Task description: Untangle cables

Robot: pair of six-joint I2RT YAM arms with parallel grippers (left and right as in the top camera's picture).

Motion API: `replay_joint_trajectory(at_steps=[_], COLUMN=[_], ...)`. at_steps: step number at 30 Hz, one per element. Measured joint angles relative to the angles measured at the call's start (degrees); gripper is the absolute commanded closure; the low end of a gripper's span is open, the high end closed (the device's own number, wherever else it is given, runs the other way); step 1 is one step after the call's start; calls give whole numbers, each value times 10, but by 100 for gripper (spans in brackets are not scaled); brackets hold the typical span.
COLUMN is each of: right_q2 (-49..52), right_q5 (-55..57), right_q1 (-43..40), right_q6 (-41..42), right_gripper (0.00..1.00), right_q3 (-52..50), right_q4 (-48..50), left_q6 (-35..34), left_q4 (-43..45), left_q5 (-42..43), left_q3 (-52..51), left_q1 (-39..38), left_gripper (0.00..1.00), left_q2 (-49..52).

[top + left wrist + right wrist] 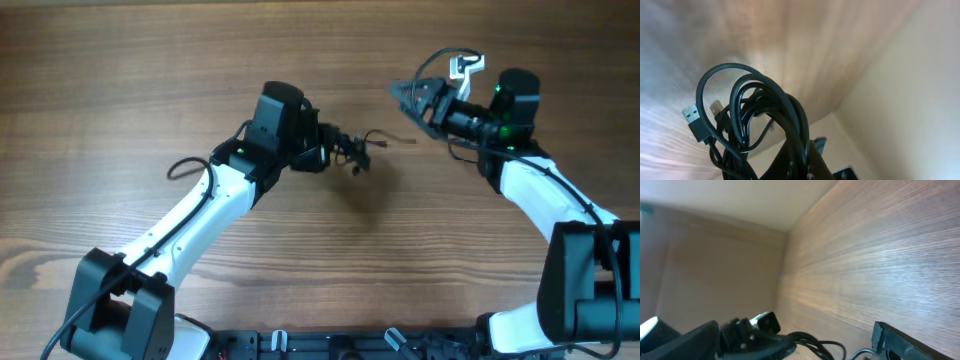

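**One knotted bundle, no cord freed yet**

Near the middle of the overhead view, the left gripper (pixel 322 150) is clamping tight on the cables (pixel 355 153). The bundle is hanging just off its tips above the wooden table (pixel 150 60), and its shadow is falling a little lower in the frame. One thin strand is trailing out toward the right.

In the left wrist view the cables (pixel 765 117) are filling the lower centre. Several black loops are crossing over and through one another, and a USB plug (pixel 692 116) is sticking out at the left of the frame. No cord is lying apart from the rest.

The right gripper (pixel 408 100), in the upper right of the overhead view, is standing with its jaws spread wide and is holding nothing. It is pointing toward the bundle without touching it.

In the right wrist view, dark shapes are crowding the lower left of the frame. They may be the other arm's tip with the cables, but the blur is too heavy to be sure.

Judging by this, the task is sitting at an early stage. The tangle is gathered and held up, and all of the separating is left to do. The free arm looks placed to take the bundle over as the left one lets go.
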Motion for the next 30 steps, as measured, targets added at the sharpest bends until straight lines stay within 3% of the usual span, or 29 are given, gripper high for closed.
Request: replay_joint_trajectory(at_steps=[2, 5, 10, 13, 16, 17, 18, 19, 21, 22, 23, 24, 27, 29, 30], right_q2=[0, 0, 0, 0, 0, 0, 0, 0, 0, 0, 0, -1, -1, -1, -1], right_q5=[-9, -84, -173, -148, -31, 23, 60, 108, 222, 264, 288, 295, 286, 226, 193], right_q1=[2, 19, 28, 50, 136, 170, 190, 210, 248, 255, 257, 261, 256, 228, 214], right_q6=[-63, -220, -344, -398, -450, -471, -483, -497, -511, -511, -517, -514, -456, -402, -366], right_gripper=[0, 0, 0, 0, 0, 5, 18, 34, 79, 96, 96, 96, 96, 96, 96], right_q3=[2, 3, 3, 3, 3, 3, 3, 3, 3, 3, 3, 3, 3, 3, 3], right_q4=[-30, -76, -88, -88, -88, -88, -88, -87, -87, -87, -86, -87, -92, -92, -94], left_q6=[-8, -8, -8, -8, -8, -8, -8, -8, -8, -8, -8, -8, 15, 151, 226], left_q4=[-10, -11, -11, -11, -11, -11, -11, -11, -11, -11, -9, -7, -6, -4, 0], left_q5=[-7, -21, -18, 12, 44, 64, 75, 85, 112, 125, 131, 136, 141, 141, 143], left_q3=[0, 0, 0, 0, 0, 0, 0, 0, 0, 0, 0, 0, 0, 0, 0], left_q1=[0, 2, 40, 83, 100, 100, 100, 100, 100, 100, 100, 100, 100, 106, 112], left_gripper=[96, 96, 96, 96, 96, 96, 96, 96, 96, 96, 93, 82, 31, 27, 20], left_q2=[0, 0, 0, 0, 0, 0, 0, 0, 0, 0, 0, 0, 0, 0, 0])
